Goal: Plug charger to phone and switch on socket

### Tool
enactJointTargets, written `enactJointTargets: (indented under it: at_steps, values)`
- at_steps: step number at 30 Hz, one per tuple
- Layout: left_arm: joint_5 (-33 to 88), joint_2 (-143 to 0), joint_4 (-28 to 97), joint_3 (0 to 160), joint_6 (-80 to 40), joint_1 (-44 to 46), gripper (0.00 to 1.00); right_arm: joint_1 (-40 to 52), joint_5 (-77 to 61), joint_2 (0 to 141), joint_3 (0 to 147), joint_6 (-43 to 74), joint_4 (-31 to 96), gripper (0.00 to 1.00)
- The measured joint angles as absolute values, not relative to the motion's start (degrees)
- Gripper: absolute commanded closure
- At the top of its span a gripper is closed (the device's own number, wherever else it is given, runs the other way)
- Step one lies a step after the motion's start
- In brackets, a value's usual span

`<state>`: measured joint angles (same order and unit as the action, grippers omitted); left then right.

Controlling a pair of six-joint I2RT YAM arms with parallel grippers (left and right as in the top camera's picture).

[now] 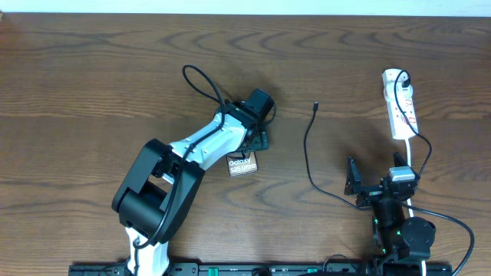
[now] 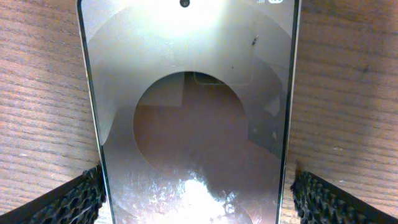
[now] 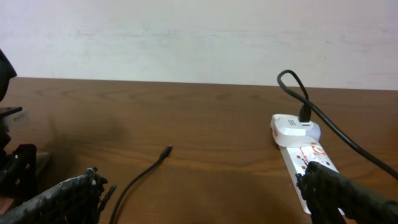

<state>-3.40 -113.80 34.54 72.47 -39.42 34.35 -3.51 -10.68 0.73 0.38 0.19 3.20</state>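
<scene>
The phone [image 1: 242, 163] lies flat on the counter [image 1: 92, 77], just left of the middle of the overhead frame. Its "Galaxy" end pokes out below my left arm [image 1: 207, 142]. In my left wrist view it fills the centre, glossy face up. My left fingers [image 2: 68, 200] stand spread wide at the lower corners, one just beside each long edge. They have not closed on the phone, and a sliver of wood shows beside the right one.

The charger [image 1: 306, 146] is a thin black cable. Its loose tip lies right of centre, well apart from the phone, and the cable curves down toward the lower right.

The socket [image 1: 400, 103] sits at the upper right of the overhead frame, with a black plug [image 3: 305, 114] in its upper end.

My right fingers [image 3: 348, 196] are fully spread and hold nothing. They sit at the lower right, below the socket and near the cable's lower run.
</scene>
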Motion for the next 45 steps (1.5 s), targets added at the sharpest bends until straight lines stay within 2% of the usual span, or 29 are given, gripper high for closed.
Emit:
enactJointTargets:
  at_steps: [6,10,15,19,21,25,26,31,36,37,41,45]
  values:
    - [-3.38,-113.80,34.65,72.47,-39.42,34.35,0.04,-3.51,-17.93,0.71,0.40,0.19,0.40,0.01]
    - [-3.16,-113.80,34.68,72.49,-39.40,34.35,0.04,-3.51,-21.67,0.95,1.37,2.02,4.67,0.01]
    - [-3.09,-113.80,34.89,72.53,-39.38,34.35,0.04,-3.51,-22.35,4.16,9.37,3.05,9.63,0.01]
    - [-2.90,-113.80,35.18,72.58,-39.40,34.35,0.11,-3.51,-22.79,11.90,21.91,3.49,11.70,0.01]
    - [-2.72,-113.80,35.66,72.62,-39.42,34.35,0.19,-3.51,-23.46,16.10,27.99,3.55,14.20,0.01]
    - [-2.28,-113.80,36.01,72.73,-39.62,34.35,0.21,-3.51,-24.45,25.54,39.44,3.92,24.53,0.01]
    - [-2.22,-113.80,36.10,72.75,-39.62,34.35,0.25,-3.51,-24.67,28.34,42.26,3.64,27.55,0.01]
    - [-1.61,-113.80,36.56,72.90,-39.53,34.28,0.26,-3.51,-26.24,37.93,49.01,1.87,35.57,0.01]
    - [0.47,-113.80,38.61,73.17,-39.16,32.95,0.29,-3.51,-31.51,45.32,50.48,1.58,35.94,0.01]
    - [1.04,-113.80,39.07,73.19,-39.16,32.42,0.32,-3.51,-33.30,46.06,50.48,1.45,36.05,0.05]
    - [4.54,-113.69,39.66,73.34,-38.92,30.24,0.33,-3.51,-37.78,49.34,50.52,2.31,36.10,0.13]
    - [10.68,-113.36,39.97,73.41,-37.15,27.83,0.33,-3.14,-38.17,54.72,50.54,6.02,36.38,0.15]
